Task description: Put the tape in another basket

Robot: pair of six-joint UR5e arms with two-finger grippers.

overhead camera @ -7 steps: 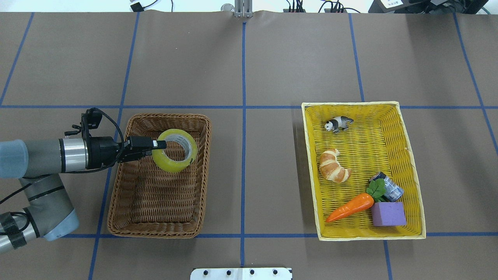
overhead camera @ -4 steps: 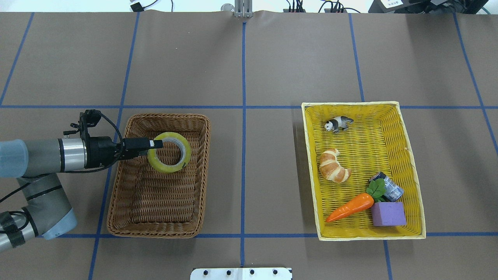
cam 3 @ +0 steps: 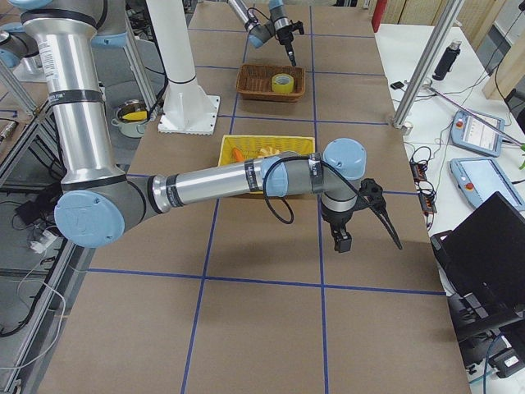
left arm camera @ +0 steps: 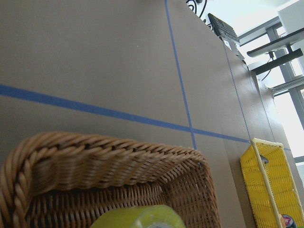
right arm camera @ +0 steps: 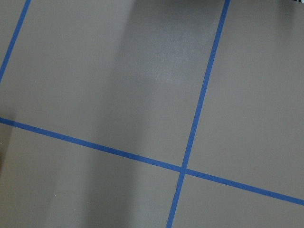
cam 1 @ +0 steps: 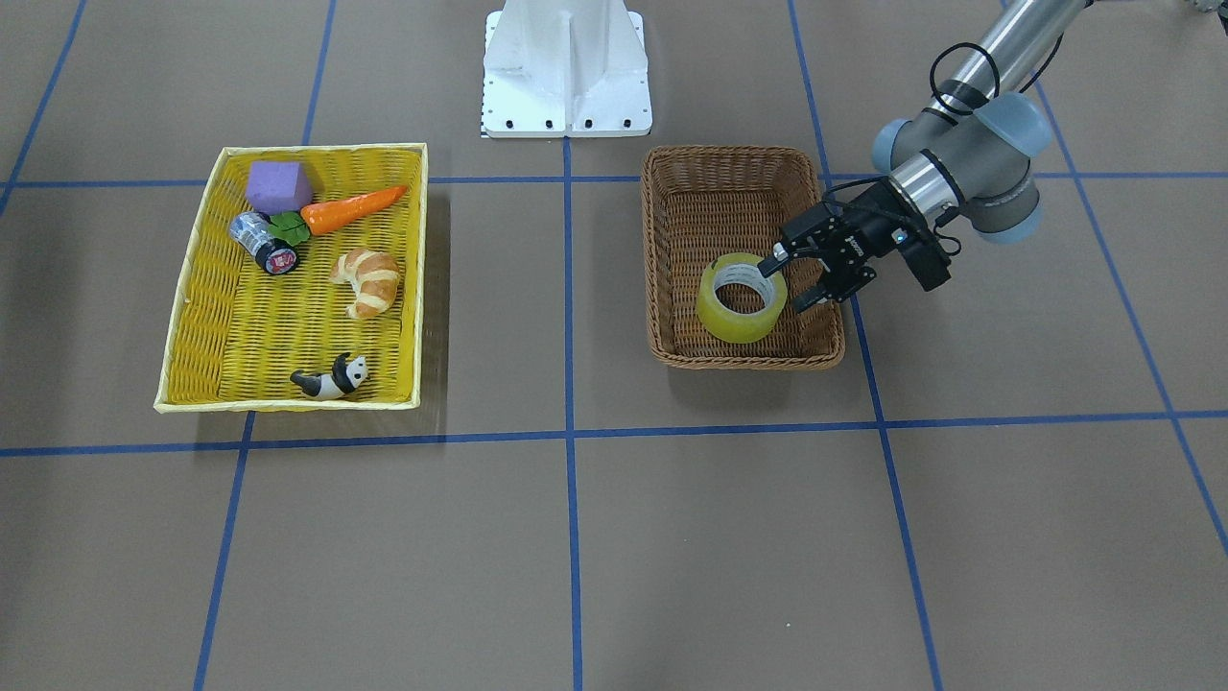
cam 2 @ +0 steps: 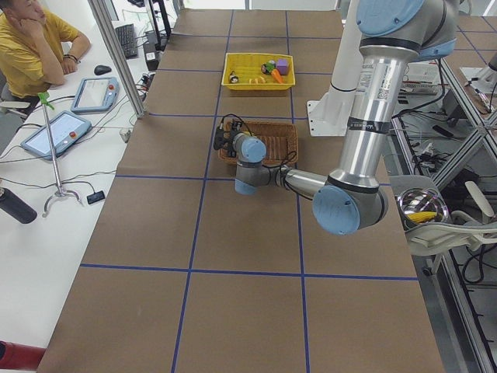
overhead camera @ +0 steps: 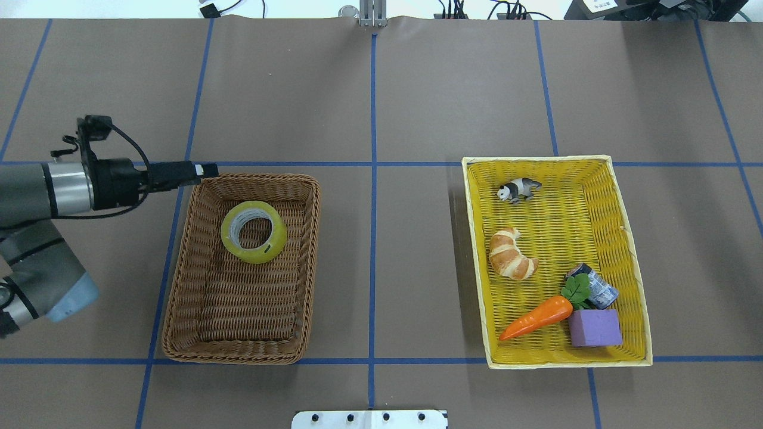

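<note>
The yellow tape roll (overhead camera: 253, 231) lies flat and free in the far half of the brown wicker basket (overhead camera: 185, 298). It also shows in the front view (cam 1: 737, 299) and at the bottom of the left wrist view (left arm camera: 142, 218). My left gripper (overhead camera: 204, 170) is empty and hovers at the basket's far left corner, apart from the tape. In the front view the left gripper (cam 1: 787, 281) stands open beside the tape. My right gripper (cam 3: 343, 240) shows only in the right side view, over bare table beyond the yellow basket; I cannot tell if it is open or shut.
The bright yellow basket (overhead camera: 623, 238) on the right holds a panda toy (overhead camera: 518, 189), a croissant (overhead camera: 511, 255), a carrot (overhead camera: 536, 317), a purple block (overhead camera: 595, 328) and a small can (overhead camera: 598, 287). A white robot base (cam 1: 566, 67) stands at the near edge.
The left gripper let go of the tape, which now lies flat in the brown basket. The gripper drew back to the left and toward the far side, off the tape.
</note>
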